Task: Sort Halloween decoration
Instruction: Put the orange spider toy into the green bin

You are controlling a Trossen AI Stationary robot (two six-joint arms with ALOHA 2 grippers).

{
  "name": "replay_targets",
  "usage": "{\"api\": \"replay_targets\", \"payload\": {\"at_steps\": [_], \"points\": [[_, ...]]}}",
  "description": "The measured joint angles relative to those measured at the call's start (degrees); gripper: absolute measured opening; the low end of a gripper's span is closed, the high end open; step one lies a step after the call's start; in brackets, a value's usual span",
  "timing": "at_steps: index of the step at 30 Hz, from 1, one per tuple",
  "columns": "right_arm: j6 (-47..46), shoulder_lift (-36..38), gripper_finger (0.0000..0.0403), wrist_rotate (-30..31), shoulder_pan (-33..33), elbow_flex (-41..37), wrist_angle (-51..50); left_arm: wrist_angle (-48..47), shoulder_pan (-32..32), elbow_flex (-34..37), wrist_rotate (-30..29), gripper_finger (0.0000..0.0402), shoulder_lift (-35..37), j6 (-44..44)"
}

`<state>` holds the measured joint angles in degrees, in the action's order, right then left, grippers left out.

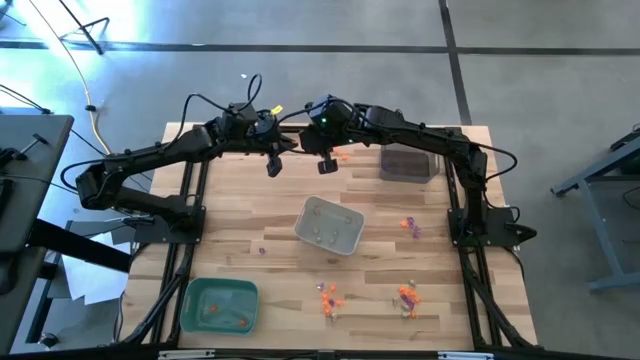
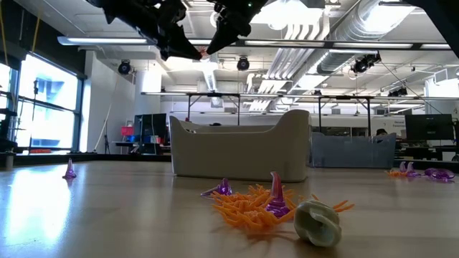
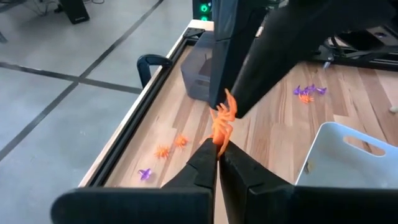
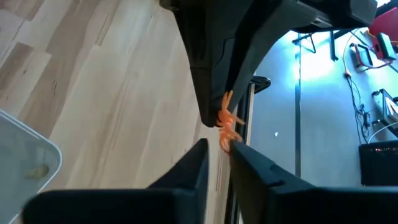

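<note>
Pinching a spiky orange plastic spider (image 3: 222,124) in my clenched left gripper (image 3: 217,154) above the wooden table's (image 1: 240,230) far edge, my right gripper (image 4: 219,148) stands slightly parted beside it.

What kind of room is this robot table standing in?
Probably a lab or workshop in an open industrial hall: bare ceiling ducts overhead, a polished concrete floor around the wooden table, and other workbenches behind.

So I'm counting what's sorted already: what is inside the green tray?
In the high view, the green tray at the table's near left holds at least one small orange trinket; a faint speck beside it is too small to identify.
</note>
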<state>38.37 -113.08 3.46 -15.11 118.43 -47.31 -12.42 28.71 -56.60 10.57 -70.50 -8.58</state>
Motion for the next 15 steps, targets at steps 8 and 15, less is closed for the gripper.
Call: {"api": "replay_targets", "payload": {"at_steps": [8,15], "points": [[-0.01,0.0,0.0153,-0.04,0.02,0.0,0.11,0.39,0.0,0.0,0.02,0.0,0.0,0.0],[0.03,-0.01,0.0168,5.28,-0.21,0.0,0.03,0.78,0.0,0.0,-0.37,0.0,0.0,0.0]]}}
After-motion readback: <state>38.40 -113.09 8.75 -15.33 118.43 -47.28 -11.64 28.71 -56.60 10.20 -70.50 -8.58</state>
